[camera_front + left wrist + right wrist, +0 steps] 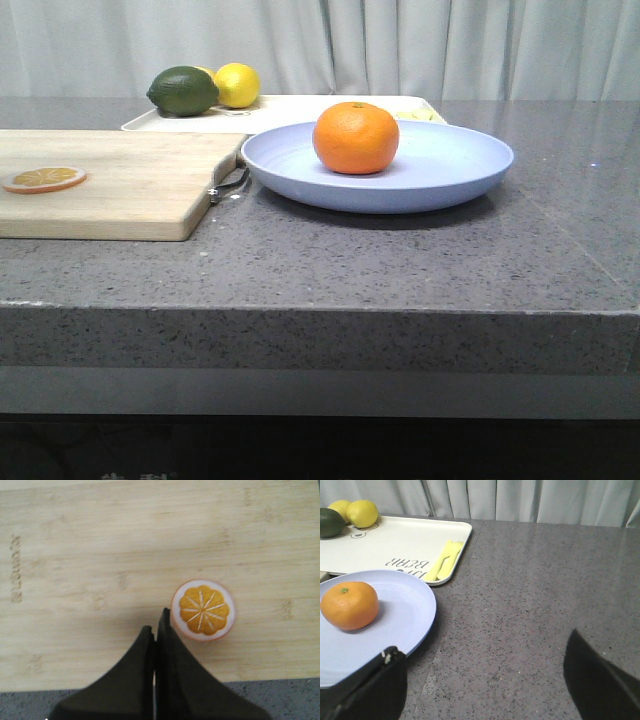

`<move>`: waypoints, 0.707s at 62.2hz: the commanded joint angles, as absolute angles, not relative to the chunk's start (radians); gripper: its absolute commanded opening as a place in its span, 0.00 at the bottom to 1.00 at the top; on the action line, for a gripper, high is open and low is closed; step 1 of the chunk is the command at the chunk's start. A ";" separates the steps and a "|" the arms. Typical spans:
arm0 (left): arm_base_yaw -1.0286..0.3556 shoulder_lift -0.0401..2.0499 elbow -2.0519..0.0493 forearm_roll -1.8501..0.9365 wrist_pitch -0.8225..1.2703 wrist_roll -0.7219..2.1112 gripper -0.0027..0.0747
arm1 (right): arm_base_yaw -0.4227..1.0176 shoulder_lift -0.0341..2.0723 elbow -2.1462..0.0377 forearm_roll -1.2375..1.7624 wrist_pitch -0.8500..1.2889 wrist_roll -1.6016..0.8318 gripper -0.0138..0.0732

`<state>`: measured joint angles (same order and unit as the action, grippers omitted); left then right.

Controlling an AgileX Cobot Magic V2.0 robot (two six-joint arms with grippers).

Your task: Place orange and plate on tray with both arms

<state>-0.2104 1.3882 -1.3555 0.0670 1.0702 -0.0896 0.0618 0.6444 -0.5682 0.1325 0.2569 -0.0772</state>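
The orange [355, 137] sits on the pale blue plate [450, 165] on the grey counter; both also show in the right wrist view, the orange [349, 605] on the plate [405, 610]. The cream tray [290, 110] lies behind the plate and shows in the right wrist view too [405, 540]. My right gripper [482, 667] is open and empty above the counter, one finger over the plate's edge. My left gripper [155, 630] is shut and empty above the wooden board, beside the orange slice [203, 609]. No arm shows in the front view.
A wooden cutting board [110, 185] with an orange slice [44, 179] lies left of the plate. An avocado [183, 90] and lemon [236, 84] sit on the tray's far left. A yellow fork [444, 560] lies on the tray's near corner. A curtain hangs behind.
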 commanded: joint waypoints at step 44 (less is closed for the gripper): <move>-0.066 0.256 -0.583 0.051 0.636 -0.102 0.01 | 0.062 0.649 -0.604 0.133 0.178 -0.087 0.90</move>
